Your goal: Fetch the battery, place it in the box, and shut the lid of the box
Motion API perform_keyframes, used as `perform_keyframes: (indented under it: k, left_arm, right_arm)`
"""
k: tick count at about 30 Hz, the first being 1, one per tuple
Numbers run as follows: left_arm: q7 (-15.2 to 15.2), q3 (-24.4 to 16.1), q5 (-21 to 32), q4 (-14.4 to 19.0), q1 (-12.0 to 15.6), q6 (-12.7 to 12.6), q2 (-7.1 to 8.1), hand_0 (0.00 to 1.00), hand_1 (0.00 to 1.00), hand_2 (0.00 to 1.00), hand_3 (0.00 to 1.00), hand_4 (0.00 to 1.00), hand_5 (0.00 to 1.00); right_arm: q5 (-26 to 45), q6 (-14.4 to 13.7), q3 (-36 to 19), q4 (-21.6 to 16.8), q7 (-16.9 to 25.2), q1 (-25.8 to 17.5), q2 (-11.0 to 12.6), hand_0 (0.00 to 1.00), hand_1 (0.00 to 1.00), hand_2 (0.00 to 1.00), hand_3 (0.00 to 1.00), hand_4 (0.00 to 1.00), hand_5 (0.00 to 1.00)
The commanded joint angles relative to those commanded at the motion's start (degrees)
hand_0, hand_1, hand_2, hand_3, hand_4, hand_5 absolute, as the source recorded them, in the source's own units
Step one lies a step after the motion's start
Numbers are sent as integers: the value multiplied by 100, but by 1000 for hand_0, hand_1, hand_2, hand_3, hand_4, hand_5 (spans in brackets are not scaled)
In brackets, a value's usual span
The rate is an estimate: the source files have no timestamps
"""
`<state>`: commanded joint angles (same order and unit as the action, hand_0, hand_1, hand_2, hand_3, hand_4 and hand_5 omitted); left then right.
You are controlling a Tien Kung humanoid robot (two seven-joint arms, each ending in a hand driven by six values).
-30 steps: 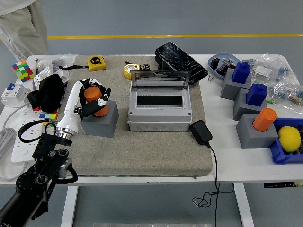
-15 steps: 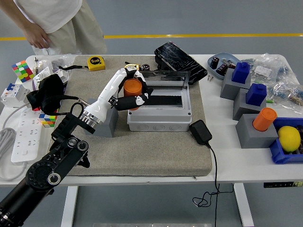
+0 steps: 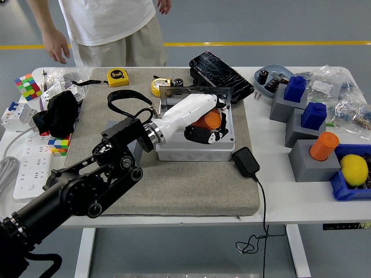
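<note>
My left hand (image 3: 207,126) is shut on an orange cylindrical battery (image 3: 212,119) and holds it over the opening of the grey box (image 3: 196,146), which stands on the grey mat with its clear lid (image 3: 197,91) raised at the back. The white forearm (image 3: 179,114) lies across the box's left half and hides most of the opening. Whether the battery touches the box's inside cannot be told. The grey block (image 3: 113,126) that bore the battery is mostly hidden behind my arm. My right arm is out of view.
A black charger (image 3: 246,161) with its cable lies at the box's right front corner. Grey blocks with blue parts (image 3: 297,87) and an orange battery (image 3: 323,146) stand at right. Tape measures (image 3: 118,76), a black case (image 3: 221,75) lie behind. A person (image 3: 110,29) stands at the far left.
My left hand has carried the orange battery rightward from the box's left edge to over its opening. The person at the far side has moved to the right.
</note>
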<state>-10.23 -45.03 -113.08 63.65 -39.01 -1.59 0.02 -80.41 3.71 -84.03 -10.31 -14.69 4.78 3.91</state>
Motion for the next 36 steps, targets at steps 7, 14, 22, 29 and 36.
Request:
perform_keyframes:
  k: [7, 14, 22, 29, 36]
  left_arm:
    - [158, 304, -1060, -472, -447, -6, -2, 217, 185, 226, 330, 655, 2]
    - [259, 314, -1235, -978, -540, 43, -2, 222, 188, 226, 342, 712, 2]
    - [70, 206, -1297, -1119, -530, -190, -2, 250, 301, 317, 470, 998, 2]
    - [-62, 201, -1166, -1159, -465, -314, -2, 303, 471, 466, 697, 998, 27]
    - [-157, 183, -1058, -1160, -443, -415, -2, 355, 553, 519, 735, 998, 96]
  right_arm:
    - [42, -8, 29, 0, 1, 1, -2, 746, 713, 724, 721, 998, 544]
    - [97, -11, 93, 0, 15, 9, 1, 746, 712, 722, 720, 998, 546]
    - [76, -2, 174, 0, 20, 22, 18, 750, 712, 722, 718, 998, 554]
    - [99, -1, 202, 0, 22, 7, 17, 747, 712, 722, 717, 998, 554]
    - [88, 5, 243, 0, 25, 17, 25, 749, 712, 722, 717, 998, 556]
